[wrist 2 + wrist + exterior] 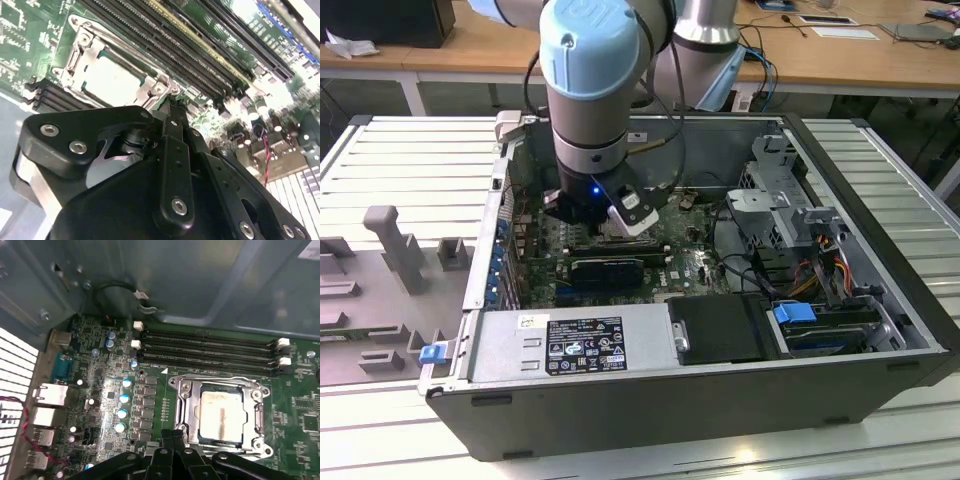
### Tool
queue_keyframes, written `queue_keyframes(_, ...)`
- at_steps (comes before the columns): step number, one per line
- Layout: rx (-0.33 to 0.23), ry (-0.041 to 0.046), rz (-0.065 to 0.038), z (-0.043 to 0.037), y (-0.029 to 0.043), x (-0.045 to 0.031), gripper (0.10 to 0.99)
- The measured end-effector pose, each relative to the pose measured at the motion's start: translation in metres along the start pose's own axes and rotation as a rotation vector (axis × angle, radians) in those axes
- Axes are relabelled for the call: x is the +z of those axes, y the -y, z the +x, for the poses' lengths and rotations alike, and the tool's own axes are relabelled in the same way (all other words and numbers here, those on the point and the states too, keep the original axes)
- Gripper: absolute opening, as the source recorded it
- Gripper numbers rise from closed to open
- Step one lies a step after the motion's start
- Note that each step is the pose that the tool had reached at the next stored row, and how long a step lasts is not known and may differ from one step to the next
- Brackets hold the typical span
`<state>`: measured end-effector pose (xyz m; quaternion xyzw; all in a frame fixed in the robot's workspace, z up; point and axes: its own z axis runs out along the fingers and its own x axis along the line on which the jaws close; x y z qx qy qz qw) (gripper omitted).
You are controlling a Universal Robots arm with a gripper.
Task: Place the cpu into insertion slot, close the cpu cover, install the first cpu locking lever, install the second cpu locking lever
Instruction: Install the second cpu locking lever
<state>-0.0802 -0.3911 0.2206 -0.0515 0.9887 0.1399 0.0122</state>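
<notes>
We see gripper (172,436) fingers pressed together, empty, just beside slot (182,400) edge. Cpu (220,412) sits in slot, cover (260,415) down around it. Memory slots (210,347) near. Exterior view, centre: arm (590,90) blocks socket inside case (880,260).

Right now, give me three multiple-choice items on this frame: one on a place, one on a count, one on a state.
1. Where does the cpu lie?
A. in the insertion slot
B. on the grey table
C. in the gripper

2. How many long black memory slots lie beside the socket?
A. one
B. four
C. eight

3. How is the cpu cover?
A. missing
B. raised upright
C. down, framing the chip

Answers: 1 A, the chip sits inside the socket frame. 2 B, four parallel slots show in the first wrist view. 3 C, the metal frame lies flat around it.
</notes>
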Motion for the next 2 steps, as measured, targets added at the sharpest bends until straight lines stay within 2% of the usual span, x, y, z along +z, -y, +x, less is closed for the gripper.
queue_keyframes(2, 0.000, 0.0001, 0.000, -0.0001, -0.0002, -0.0008, 0.106)
